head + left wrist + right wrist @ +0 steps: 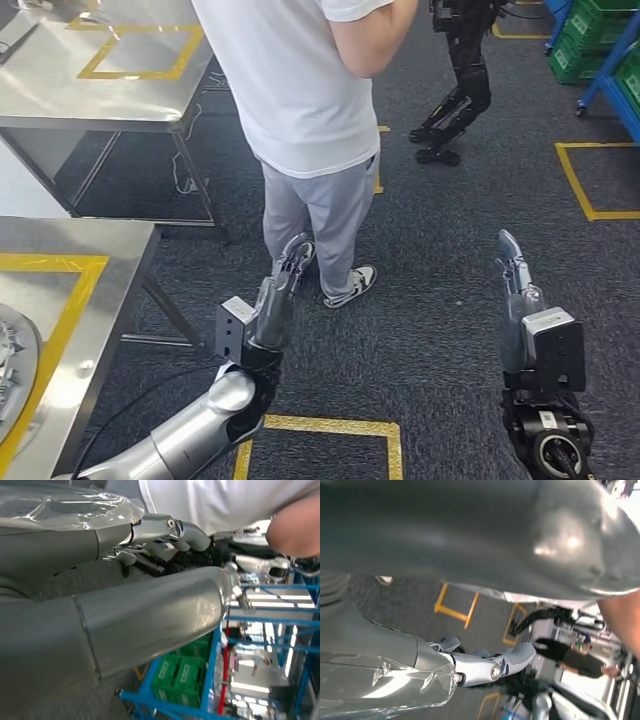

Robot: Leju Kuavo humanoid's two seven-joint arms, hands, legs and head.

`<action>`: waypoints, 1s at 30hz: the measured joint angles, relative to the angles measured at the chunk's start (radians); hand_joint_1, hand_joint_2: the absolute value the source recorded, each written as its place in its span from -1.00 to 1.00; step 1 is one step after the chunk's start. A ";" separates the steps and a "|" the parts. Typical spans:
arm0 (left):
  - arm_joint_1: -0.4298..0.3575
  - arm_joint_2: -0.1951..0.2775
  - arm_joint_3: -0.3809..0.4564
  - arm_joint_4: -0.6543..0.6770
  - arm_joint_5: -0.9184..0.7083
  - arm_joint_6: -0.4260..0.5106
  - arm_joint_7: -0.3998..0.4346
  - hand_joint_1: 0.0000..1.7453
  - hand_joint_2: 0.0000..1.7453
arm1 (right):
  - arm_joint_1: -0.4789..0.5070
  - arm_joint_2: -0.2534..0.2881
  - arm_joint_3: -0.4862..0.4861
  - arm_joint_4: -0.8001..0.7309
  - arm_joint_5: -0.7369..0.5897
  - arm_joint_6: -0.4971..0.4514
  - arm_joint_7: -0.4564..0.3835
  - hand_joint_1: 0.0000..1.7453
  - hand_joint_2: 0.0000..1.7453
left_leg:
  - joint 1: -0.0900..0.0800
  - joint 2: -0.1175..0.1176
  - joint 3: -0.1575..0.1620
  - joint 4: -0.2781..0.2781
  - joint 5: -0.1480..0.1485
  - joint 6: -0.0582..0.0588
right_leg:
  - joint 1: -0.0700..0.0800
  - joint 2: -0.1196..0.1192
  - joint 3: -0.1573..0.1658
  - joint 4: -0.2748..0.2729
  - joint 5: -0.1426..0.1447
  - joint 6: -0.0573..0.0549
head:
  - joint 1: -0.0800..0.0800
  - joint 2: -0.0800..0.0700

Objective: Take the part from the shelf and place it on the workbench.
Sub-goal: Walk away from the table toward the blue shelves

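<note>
A round grey metal part (10, 366) lies on the steel workbench (90, 330) at the near left, inside its yellow tape outline and cut off by the picture's edge. My left hand (282, 288) hovers over the floor to the right of the workbench, fingers stretched forward and holding nothing. The left wrist view shows the same hand (162, 532) empty, with its thumb (151, 615) apart from the fingers. My right hand (518, 290) is raised at the right, also straight-fingered and empty, and the right wrist view shows its fingers (490, 669) holding nothing.
A person in a white shirt (302, 90) stands close ahead, between my hands. A second steel table (113, 70) stands at the back left. Another robot's dark legs (456, 100) are behind the person. A blue shelf with green crates (604, 50) is at the far right.
</note>
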 joint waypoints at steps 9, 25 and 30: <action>0.003 -0.002 0.000 -0.014 0.003 0.015 0.017 -1.00 -1.00 | 0.006 0.000 -0.001 -0.005 0.002 0.004 0.012 -1.00 -1.00 | 0.005 0.089 0.022 -0.040 0.010 0.020 | -0.011 -0.092 -0.133 0.269 -0.129 0.045 | 0.025 0.000; 0.010 0.009 0.000 -0.022 0.007 0.020 0.013 -1.00 -1.00 | 0.001 0.006 0.001 -0.006 -0.001 0.019 0.009 -1.00 -1.00 | 0.006 0.062 -0.119 0.287 -0.153 -0.034 | -0.009 -0.072 -0.005 0.006 -0.004 -0.010 | -0.001 0.000; 0.008 0.011 0.000 -0.023 0.007 0.021 0.013 -1.00 -1.00 | 0.001 0.008 0.001 -0.006 -0.001 0.019 0.009 -1.00 -1.00 | 0.003 -0.003 -0.004 0.022 -0.010 -0.005 | -0.004 -0.008 -0.006 0.007 0.001 -0.003 | -0.004 0.000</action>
